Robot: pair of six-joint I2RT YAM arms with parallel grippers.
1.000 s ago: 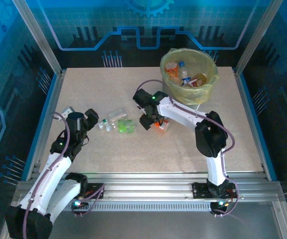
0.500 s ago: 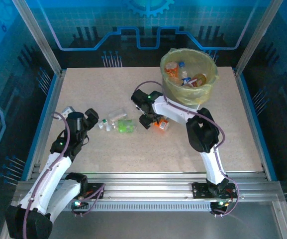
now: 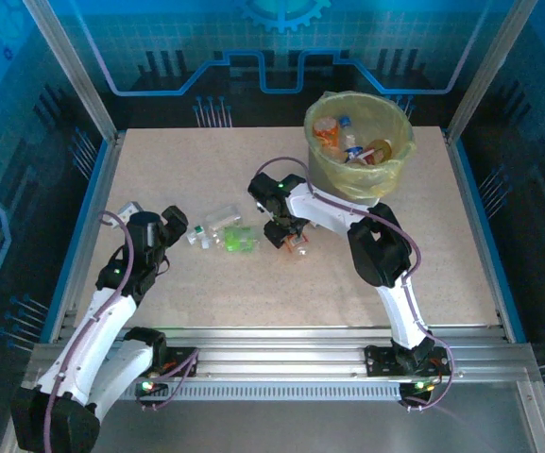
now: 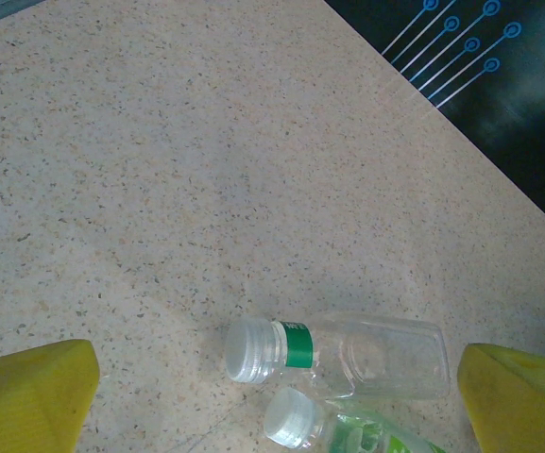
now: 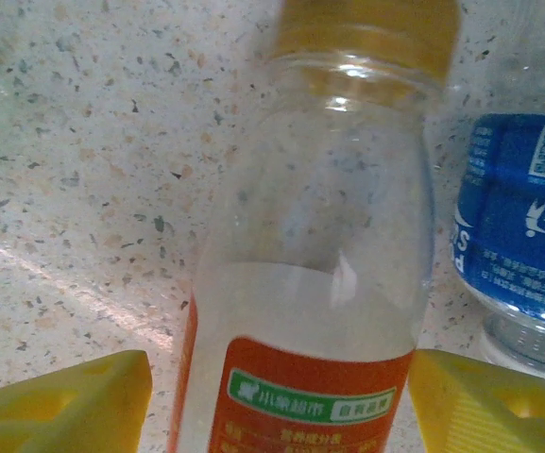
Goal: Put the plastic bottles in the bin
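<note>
The right gripper has moved down; an orange-label bottle lies between its half-open fingers, not clamped. The left gripper is wide open, empty.

At lower centre, we see white Chinese characters on a green patch of the clear plastic bottle with an orange label, reading 小象超市 and 自有品牌. At right, the clear bottle with a blue label carries a QR code and illegible white print.
</note>
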